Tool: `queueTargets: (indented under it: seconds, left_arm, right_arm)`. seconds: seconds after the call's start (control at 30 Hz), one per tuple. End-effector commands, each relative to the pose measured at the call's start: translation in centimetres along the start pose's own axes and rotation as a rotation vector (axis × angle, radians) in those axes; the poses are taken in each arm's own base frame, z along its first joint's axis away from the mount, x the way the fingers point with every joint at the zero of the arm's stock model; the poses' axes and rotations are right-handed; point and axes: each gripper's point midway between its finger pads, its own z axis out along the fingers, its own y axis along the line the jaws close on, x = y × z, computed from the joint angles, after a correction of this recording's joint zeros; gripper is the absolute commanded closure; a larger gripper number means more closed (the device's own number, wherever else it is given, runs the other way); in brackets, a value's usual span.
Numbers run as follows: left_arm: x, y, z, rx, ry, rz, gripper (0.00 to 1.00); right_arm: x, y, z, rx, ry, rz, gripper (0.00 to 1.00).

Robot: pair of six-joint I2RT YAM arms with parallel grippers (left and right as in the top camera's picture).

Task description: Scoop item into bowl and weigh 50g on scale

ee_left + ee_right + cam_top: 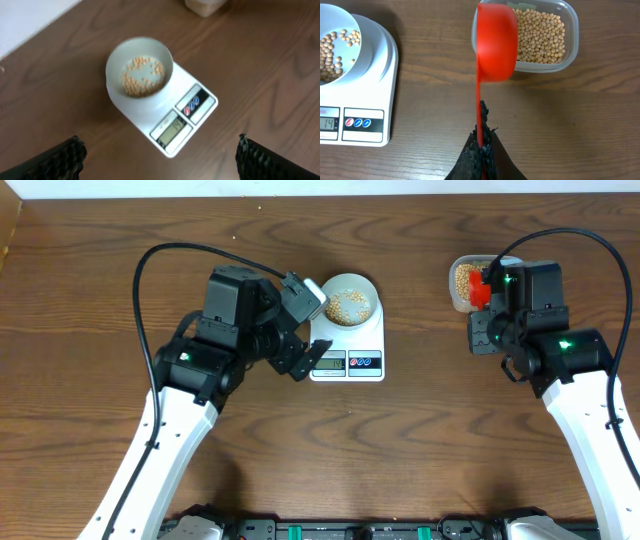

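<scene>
Okay: overhead, scale [145, 117] sits on bench [400, 450] just toward 12 o'clock of centre. Bowl [112, 65] rests on its platform at the 12 o'clock end, with the display [172, 131] at the 6 o'clock end. It reads 14 in the right wrist view. Beans [142, 77] form a thin layer in the bowl bottom. More fill the clear tub [570, 30], at 3 o'clock from the scale and well apart.

Left end effector [160, 162] is released, fingers spread wide, holding nothing. It hovers at the scale's 9 o'clock side.

Right end effector [481, 155] is clenched on the handle of the red scoop [495, 42]. The scoop cup is over the tub's 9 o'clock edge. Cup inside is hidden.
</scene>
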Motion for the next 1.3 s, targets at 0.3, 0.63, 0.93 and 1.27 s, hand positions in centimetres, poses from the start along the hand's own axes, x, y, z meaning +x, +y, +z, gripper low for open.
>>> queueTargets:
  seconds: [0.3,0.63,0.93,1.27]
  left_arm:
    - [1.3,0.7,-0.6,0.037,0.011,-0.047,0.02]
    - [1.8,0.5,0.5,0.068,0.036,-0.048,0.02]
    - [2.2,0.2,1.8,0.118,0.053,-0.039,0.02]
    - [2.3,0.3,1.8,0.111,0.057,-0.039,0.02]
  right_arm:
    - [0.3,-0.3,0.6,0.016,0.021,0.047,0.99]
    - [-0.6,-0.8,0.7,0.016,-0.016,0.112,0.99]
    - [-0.6,-1.6,0.7,0.019,-0.012,0.109,0.99]
    - [-0.3,-2.5,0.7,0.034,0.000,0.049,0.99]
